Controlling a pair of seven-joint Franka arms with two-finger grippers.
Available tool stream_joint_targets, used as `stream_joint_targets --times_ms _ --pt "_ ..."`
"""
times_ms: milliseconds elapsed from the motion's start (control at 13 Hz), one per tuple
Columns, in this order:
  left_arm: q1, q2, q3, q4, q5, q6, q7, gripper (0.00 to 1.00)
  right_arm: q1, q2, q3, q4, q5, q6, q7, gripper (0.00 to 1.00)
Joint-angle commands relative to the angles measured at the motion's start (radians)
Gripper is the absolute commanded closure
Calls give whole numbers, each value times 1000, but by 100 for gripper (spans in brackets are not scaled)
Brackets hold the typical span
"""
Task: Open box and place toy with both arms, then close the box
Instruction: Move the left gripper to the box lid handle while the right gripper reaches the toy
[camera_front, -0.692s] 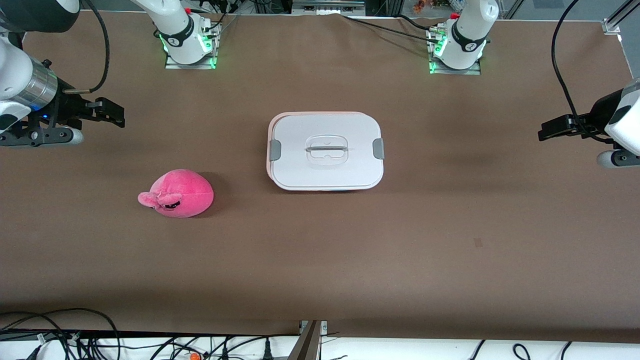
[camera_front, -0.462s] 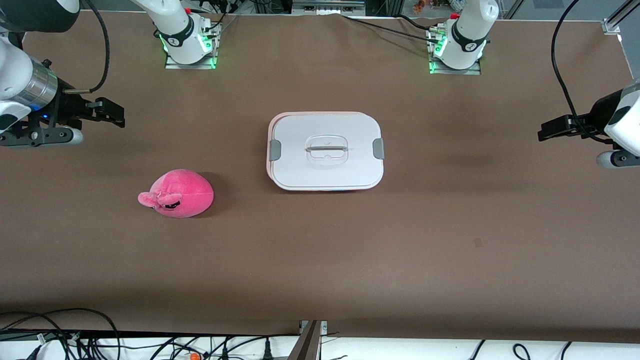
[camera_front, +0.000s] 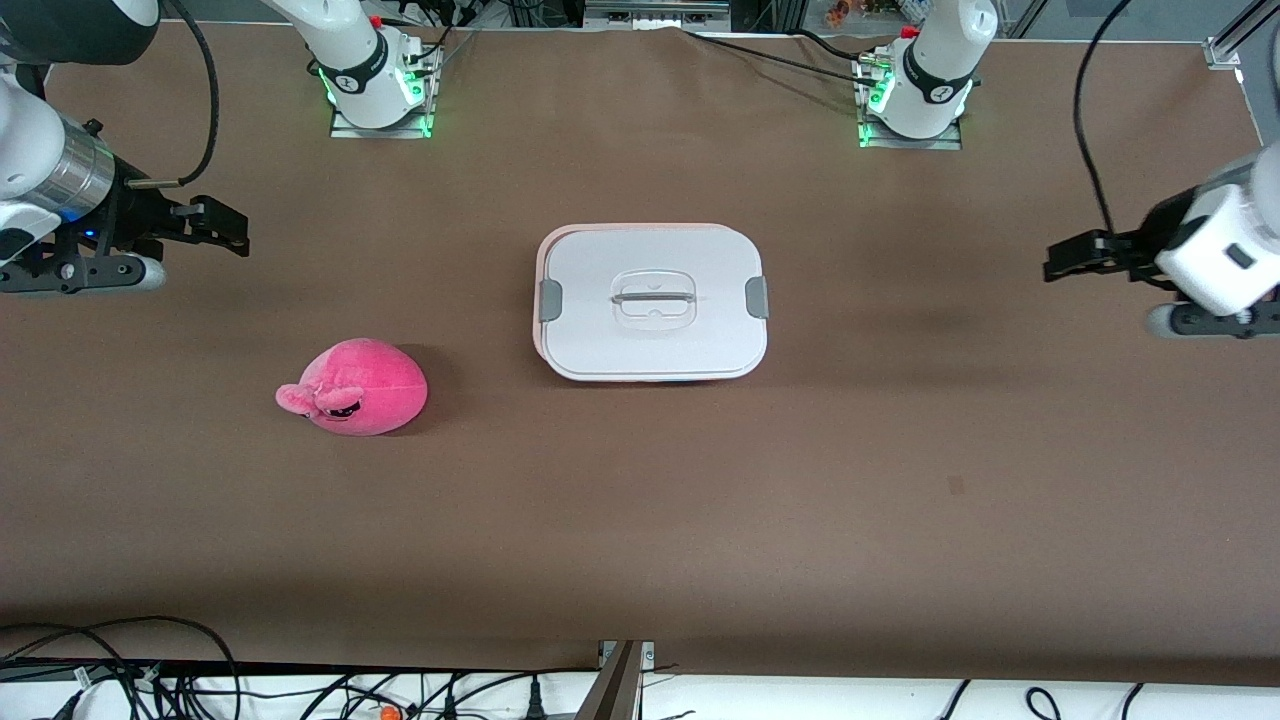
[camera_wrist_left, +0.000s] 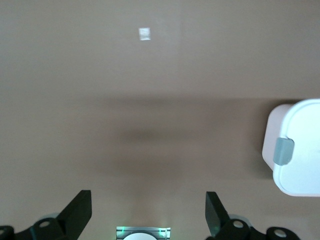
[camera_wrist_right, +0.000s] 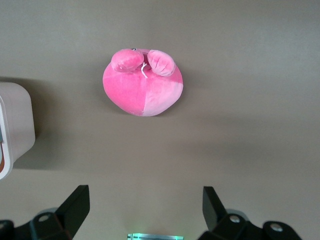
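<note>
The box (camera_front: 650, 300) stands shut in the middle of the table, its white lid on, grey clips at both ends. The toy (camera_front: 352, 387) lies on the table nearer the front camera than the box, toward the right arm's end. My right gripper (camera_front: 235, 228) is open and empty, up over the table at that end; its wrist view shows the toy (camera_wrist_right: 143, 82) and a box corner (camera_wrist_right: 15, 125) past the open gripper (camera_wrist_right: 145, 197). My left gripper (camera_front: 1058, 258) is open and empty over the table at the left arm's end; its wrist view shows the gripper (camera_wrist_left: 148, 200) and one clipped end of the box (camera_wrist_left: 300, 150).
The arm bases (camera_front: 375, 95) (camera_front: 915, 100) with green lights stand along the table's edge farthest from the front camera. Cables (camera_front: 150, 670) hang below the edge nearest that camera. A small dark mark (camera_front: 956, 486) is on the brown cloth.
My left gripper has moved a little toward the box. The right arm, the box and the toy have not moved.
</note>
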Motion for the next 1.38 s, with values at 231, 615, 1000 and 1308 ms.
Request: stream_joint_targets --times_ms 231,615,1000,1308 --pt "-230 117 -22 59 -57 60 99 0 -1 6 -1 9 -1 12 -5 0" --pt "-454 230 -27 56 -54 267 437 0 -1 8 -1 -19 0 50 -11 0" --pt "-570 315 -27 38 -36 445 713 0 -2 31 -3 -167 6 265 -11 0" --pt "-603 347 -27 21 -2 525 805 0 -4 113 -3 -246 58 435 -14 0"
